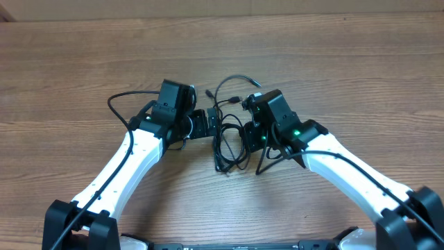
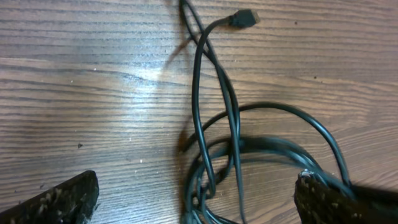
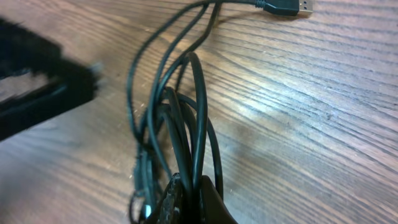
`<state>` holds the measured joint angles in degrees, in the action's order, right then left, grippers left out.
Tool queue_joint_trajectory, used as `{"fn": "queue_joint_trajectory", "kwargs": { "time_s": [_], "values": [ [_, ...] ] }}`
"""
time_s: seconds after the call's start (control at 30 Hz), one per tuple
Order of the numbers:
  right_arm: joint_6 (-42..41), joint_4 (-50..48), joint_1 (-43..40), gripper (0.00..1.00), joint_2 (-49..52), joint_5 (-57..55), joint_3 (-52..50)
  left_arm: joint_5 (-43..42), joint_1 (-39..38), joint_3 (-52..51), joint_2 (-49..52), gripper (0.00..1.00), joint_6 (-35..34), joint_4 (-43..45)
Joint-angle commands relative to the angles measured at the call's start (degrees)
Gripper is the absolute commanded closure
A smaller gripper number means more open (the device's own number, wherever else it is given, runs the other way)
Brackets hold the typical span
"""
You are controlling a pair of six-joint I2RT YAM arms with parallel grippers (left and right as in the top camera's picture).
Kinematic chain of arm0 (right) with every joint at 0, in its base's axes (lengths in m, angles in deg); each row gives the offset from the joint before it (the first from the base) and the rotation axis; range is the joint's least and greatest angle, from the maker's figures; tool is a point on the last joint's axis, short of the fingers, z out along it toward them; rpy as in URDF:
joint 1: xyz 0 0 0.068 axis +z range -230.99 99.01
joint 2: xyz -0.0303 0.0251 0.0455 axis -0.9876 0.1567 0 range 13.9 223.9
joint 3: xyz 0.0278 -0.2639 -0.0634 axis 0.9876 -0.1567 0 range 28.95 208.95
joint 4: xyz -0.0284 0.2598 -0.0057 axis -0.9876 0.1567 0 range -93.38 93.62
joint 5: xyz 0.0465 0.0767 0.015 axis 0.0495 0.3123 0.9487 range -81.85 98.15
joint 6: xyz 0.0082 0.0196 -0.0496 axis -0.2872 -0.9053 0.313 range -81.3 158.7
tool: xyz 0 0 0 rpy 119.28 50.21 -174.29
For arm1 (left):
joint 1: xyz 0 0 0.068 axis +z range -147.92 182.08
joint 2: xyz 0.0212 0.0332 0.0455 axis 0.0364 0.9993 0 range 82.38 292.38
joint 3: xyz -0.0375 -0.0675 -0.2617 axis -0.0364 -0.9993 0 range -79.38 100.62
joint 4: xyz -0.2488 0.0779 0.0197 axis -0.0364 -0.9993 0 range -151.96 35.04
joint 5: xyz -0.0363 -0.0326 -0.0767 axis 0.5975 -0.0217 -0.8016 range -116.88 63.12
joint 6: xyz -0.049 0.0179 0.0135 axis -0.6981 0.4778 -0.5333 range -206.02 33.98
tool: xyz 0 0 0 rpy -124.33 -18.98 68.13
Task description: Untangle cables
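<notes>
A: The right gripper (image 3: 186,202) is noted pressed together on several strands of the cables (image 1: 229,142); the coil is held up off the table (image 1: 333,62) by the right gripper.

B: The left gripper (image 2: 199,202) is recorded spread wide, facing the right gripper across the coil; nothing is held.

A: Risk is judged: more than one strand seems pinched; with a pull, the whole coil would likely be dragged and the knot tightened.

B: Agreed; the plug tip (image 2: 245,17), just ahead of the right gripper, could be snagged in a loop.
</notes>
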<state>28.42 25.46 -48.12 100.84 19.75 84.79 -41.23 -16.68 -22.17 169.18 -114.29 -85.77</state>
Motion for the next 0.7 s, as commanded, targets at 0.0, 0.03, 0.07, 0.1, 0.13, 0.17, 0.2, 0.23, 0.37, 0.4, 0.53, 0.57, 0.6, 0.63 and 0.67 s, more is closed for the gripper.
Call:
{"fn": "queue_joint_trajectory", "kwargs": {
  "time_s": [0.0, 0.03, 0.07, 0.1, 0.13, 0.17, 0.2, 0.23, 0.37, 0.4, 0.53, 0.57, 0.6, 0.63, 0.67],
  "values": [
    [2.99, 0.44, 1.64, 0.96, -2.47, 0.44, 0.94, -0.7, -0.42, -0.52, 1.81, 0.01, -3.3, 0.74],
    [3.32, 0.48, 2.16, 0.96, -3.06, 0.04, 0.94, -0.85, -0.44, -0.52, 2.34, 0.01, -4.74, 1.01],
    [3.32, 0.48, 2.71, 0.96, -3.67, -0.57, 0.94, -0.96, -0.44, -0.52, 3.06, 0.01, -6.47, 1.38],
    [3.32, 0.48, 3.3, 0.96, -4.28, -1.25, 0.94, -1.38, -0.44, -0.52, 3.74, 0.0, -7.82, 1.88],
    [3.3, 0.52, 4.15, 0.96, -5.16, -1.97, 0.94, -2.51, -0.44, -0.52, 4.5, 0.0, -8.72, 3.04],
    [3.32, 0.55, 4.66, 0.96, -5.75, -2.19, 0.94, -4.26, -0.44, -0.52, 5.29, 0.0, -9.33, 4.44],
    [3.3, 0.55, 5.27, 0.96, -6.58, -2.64, 0.94, -6.86, -0.46, -0.52, 6.29, 0.0, -9.51, 6.32],
    [3.3, 0.55, 5.73, 0.96, -7.34, -3.23, 0.94, -9.03, -0.46, -0.52, 7.26, 0.03, -9.51, 7.82],
    [2.73, 0.92, 6.19, 0.96, -10.97, -8.52, 0.94, -13.57, -0.46, -0.52, 11.37, 0.29, -11.82, 7.89],
    [1.75, 0.92, 6.19, 0.96, -12.02, -10.27, 0.94, -13.84, -0.46, -0.52, 12.22, 0.33, -11.85, 7.08],
    [-2.43, 0.24, 6.12, 0.96, -17.16, -15.39, 0.94, -15.61, -0.44, -0.52, 14.51, 0.64, -12.02, 5.49],
    [-3.67, 0.24, 6.12, 0.96, -18.53, -16.85, 0.94, -16.55, -0.44, -0.52, 14.73, 0.8, -12.04, 5.53],
    [-5.09, 0.37, 6.12, 0.96, -19.93, -18.69, 0.94, -17.51, -0.44, -0.52, 14.75, 0.93, -12.04, 5.55],
    [-6.75, 0.74, 6.12, 0.96, -21.24, -20.92, 0.94, -18.03, -0.44, -0.52, 14.75, 0.96, -12.02, 5.55],
    [-10.12, 1.77, 6.12, 0.96, -23.28, -25.16, 0.94, -18.64, -0.17, -0.46, 14.64, 0.96, -11.98, 5.53]
  ]
}}
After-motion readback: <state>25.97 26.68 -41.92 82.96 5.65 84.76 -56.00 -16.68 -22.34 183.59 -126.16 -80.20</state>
